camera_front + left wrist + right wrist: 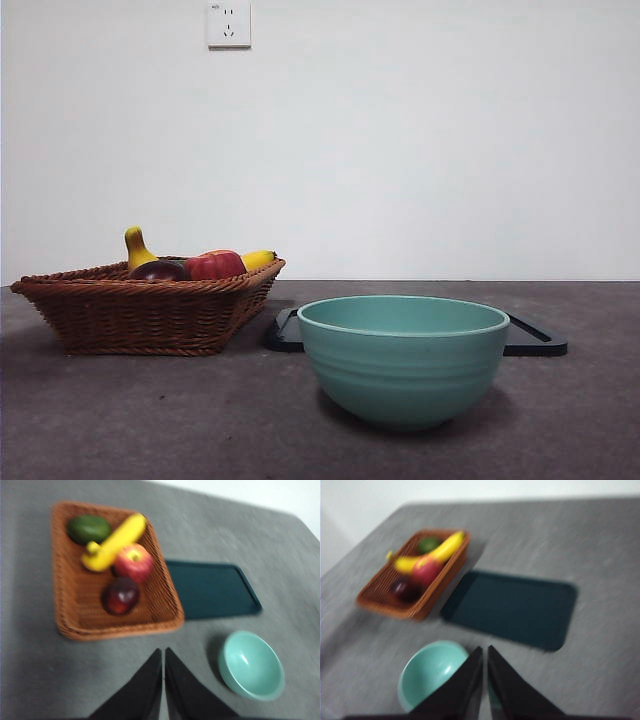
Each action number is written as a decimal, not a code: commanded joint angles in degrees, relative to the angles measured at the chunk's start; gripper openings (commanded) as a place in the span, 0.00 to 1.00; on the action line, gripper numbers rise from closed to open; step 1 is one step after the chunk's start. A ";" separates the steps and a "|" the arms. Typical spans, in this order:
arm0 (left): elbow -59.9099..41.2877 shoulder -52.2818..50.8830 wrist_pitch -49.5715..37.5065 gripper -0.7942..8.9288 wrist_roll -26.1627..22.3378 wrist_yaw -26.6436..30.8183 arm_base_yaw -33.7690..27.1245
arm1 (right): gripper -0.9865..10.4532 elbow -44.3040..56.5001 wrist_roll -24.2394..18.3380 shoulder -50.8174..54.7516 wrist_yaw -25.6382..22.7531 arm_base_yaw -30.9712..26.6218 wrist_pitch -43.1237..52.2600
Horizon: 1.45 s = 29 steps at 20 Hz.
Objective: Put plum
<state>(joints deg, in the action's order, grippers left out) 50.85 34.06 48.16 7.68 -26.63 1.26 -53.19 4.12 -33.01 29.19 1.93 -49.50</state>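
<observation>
While the plum (120,595) lies in the basket (70,615) near its table-centre side, beside the apple (133,562), nothing is done: my left gripper (163,656) and right gripper (484,654) hover, jaws pressed together, empty.

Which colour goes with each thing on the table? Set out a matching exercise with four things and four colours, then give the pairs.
Things:
1. plum
2. banana
3. bowl
4. basket

Colours:
A. yellow
B. pale green
C. brown
D. dark purple

Pairs: 1-D, 2-A, 3-B, 4-C
</observation>
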 commanded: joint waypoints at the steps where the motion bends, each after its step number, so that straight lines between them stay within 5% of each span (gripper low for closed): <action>1: 3.10 2.69 2.38 0.09 -4.17 -2.25 0.83 | 0.09 -2.62 -5.33 -2.93 1.46 0.85 -4.57; 7: 4.31 5.64 8.68 0.09 -6.56 -4.96 2.69 | 0.09 -4.15 -10.49 -6.71 1.38 4.66 -13.97; 12: 4.31 5.57 9.31 0.11 -6.80 -4.94 2.95 | 0.09 -4.15 -10.60 -6.99 1.18 6.73 -14.40; 16: 4.31 5.60 9.97 0.42 -6.75 -4.92 2.95 | 0.39 -4.13 -8.85 -6.99 1.14 6.73 -14.43; 18: 4.31 5.62 10.99 0.50 -6.75 -4.90 2.95 | 0.42 -4.15 -8.59 -6.99 0.98 6.73 -14.40; 29: 6.14 13.14 6.80 0.50 -3.93 -1.86 5.46 | 0.42 -4.15 -8.55 -6.99 0.98 6.73 -14.14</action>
<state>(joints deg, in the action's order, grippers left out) 55.55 46.81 55.70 3.11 -28.58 6.66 -56.23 -4.67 -39.75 30.04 8.54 -64.03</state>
